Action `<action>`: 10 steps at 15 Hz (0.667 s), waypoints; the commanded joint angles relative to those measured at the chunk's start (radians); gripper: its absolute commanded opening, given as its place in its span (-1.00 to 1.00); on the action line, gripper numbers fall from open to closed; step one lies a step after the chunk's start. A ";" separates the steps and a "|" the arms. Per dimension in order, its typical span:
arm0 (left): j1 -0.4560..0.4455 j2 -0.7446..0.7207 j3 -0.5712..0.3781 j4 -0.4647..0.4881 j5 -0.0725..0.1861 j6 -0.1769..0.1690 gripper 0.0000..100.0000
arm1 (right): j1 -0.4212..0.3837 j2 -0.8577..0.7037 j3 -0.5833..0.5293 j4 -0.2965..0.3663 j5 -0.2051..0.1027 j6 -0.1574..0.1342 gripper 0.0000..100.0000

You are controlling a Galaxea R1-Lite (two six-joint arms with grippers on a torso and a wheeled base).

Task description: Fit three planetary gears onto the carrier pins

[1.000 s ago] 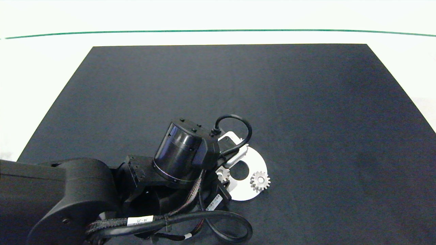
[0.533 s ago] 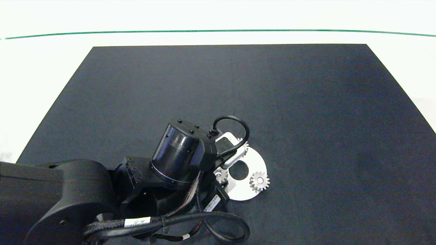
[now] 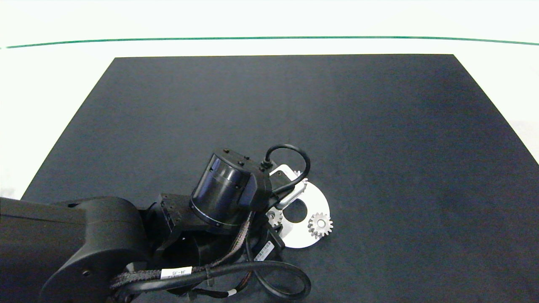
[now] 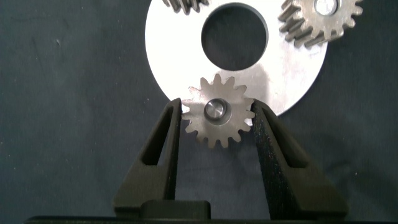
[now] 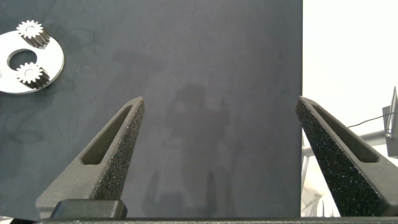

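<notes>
Step in hand: the third planetary gear point(image 4: 218, 111) sat on its carrier pin point(image 4: 214, 109) at the disc's lower rim in the left wrist view, so I judged this the seating of the last gear.

Other gears: one planetary gear point(image 3: 320, 225) sat on the white disc point(image 3: 322, 202) at lower centre of the head view; another point(image 3: 274, 217) peeked out at the arm's edge. In the left wrist view both sat along the top edge, one point(image 4: 320, 18) on its pin.

Left pincer point(image 4: 217, 127): its fingers flanked the gear narrowly, their tips at its teeth. I could not tell whether they still gripped it.

Left arm pose: it came in from the lower left of the head view, wrist bent down over the disc's left side.

Right pincer point(image 5: 219, 130): spread wide, holding nothing, hanging over the bare dark counter point(image 5: 205, 74), well apart from the disc point(image 5: 55, 62).

Next move: probably a small opening and a straight lift, so the gear stays on its pin.
</notes>
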 commanded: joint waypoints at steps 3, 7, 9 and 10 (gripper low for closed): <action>-0.001 0.004 0.006 -0.021 0.000 0.001 1.00 | 0.000 0.000 0.000 0.003 -0.003 -0.003 1.00; 0.001 0.004 0.022 -0.023 0.000 0.001 1.00 | 0.000 0.000 -0.006 0.003 -0.003 -0.003 1.00; -0.001 0.003 0.020 -0.023 0.000 0.001 1.00 | 0.000 0.000 -0.006 0.003 -0.003 -0.002 1.00; -0.001 0.001 0.016 -0.023 0.000 0.001 1.00 | 0.000 0.000 -0.006 0.003 -0.003 -0.003 1.00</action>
